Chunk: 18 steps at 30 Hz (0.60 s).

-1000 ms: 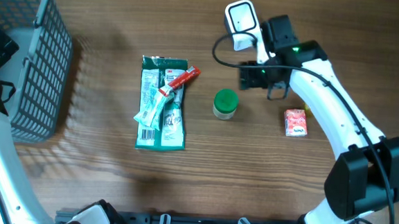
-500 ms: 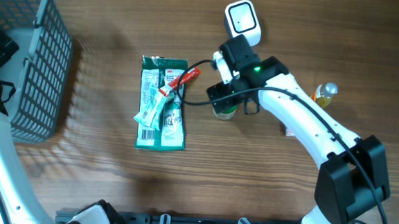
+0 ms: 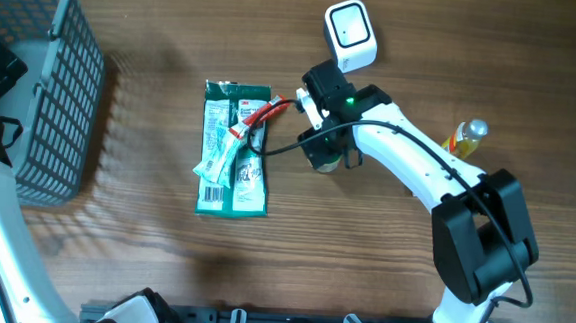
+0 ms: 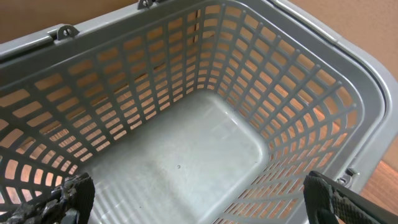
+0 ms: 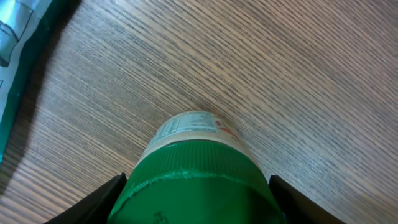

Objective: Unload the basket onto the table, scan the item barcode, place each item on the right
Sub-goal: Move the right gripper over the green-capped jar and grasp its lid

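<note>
Two pincers: one arm at each end of the worktop; entries run left to right.
Left pincer: spread wide, holding nothing, hanging over the grey basket.
Green packets: flat on the wood, a red stick across their upper corner.
Jar: the task's item, mid-worktop, just right of the packets.
Jar axis: long axis vertical, green lid up, base on the wood. No barcode showed.
Right pincer: down over the jar, one finger either side of the lid. Whether it gripped could not be told.
Scanner: white, beyond the jar, apart from it.
Progress: early, by judgement; nothing scanned.
Remaining: secure grip, lift, turn barcode to scanner.
</note>
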Motion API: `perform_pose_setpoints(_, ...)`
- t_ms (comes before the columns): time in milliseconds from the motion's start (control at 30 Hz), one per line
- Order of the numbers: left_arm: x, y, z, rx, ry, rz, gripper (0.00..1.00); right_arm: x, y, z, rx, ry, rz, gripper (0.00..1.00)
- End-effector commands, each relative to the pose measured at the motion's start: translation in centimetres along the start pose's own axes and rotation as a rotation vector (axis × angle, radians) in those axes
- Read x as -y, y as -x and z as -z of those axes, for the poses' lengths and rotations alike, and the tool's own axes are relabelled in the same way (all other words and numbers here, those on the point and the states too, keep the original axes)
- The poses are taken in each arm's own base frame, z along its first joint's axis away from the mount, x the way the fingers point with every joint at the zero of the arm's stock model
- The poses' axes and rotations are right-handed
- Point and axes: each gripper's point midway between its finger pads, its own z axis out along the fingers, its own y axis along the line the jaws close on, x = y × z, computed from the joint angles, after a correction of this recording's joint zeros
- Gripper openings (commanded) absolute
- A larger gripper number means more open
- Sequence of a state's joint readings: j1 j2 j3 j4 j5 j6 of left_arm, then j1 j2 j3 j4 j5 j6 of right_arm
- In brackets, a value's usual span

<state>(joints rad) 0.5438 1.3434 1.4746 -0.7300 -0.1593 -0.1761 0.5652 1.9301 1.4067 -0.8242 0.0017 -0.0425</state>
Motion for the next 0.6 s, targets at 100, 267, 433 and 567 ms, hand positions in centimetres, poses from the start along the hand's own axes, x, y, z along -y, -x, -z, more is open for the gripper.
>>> perform_pose_setpoints(100, 0.0, 0.3, 0.2, 0.008, -0.004, -0.015, 1.00, 2.0, -2.7, -0.6, -0.089, -0.136, -0.354, 0.61)
perform_pose_setpoints(267, 0.0, 0.3, 0.2, 0.009, -0.004, -0.015, 1.00, 1.4, -5.5, -0.2, -0.202, -0.141, -0.499, 0.73)
perform_pose_setpoints(433, 0.0, 0.3, 0.2, 0.009, -0.004, -0.015, 1.00, 1.4, -5.4, -0.2, -0.200, -0.137, -0.473, 1.00)
perform_pose_setpoints(567, 0.0, 0.3, 0.2, 0.009, -0.004, -0.015, 1.00, 0.9, -5.3, -0.3, -0.200, -0.111, -0.477, 0.98)
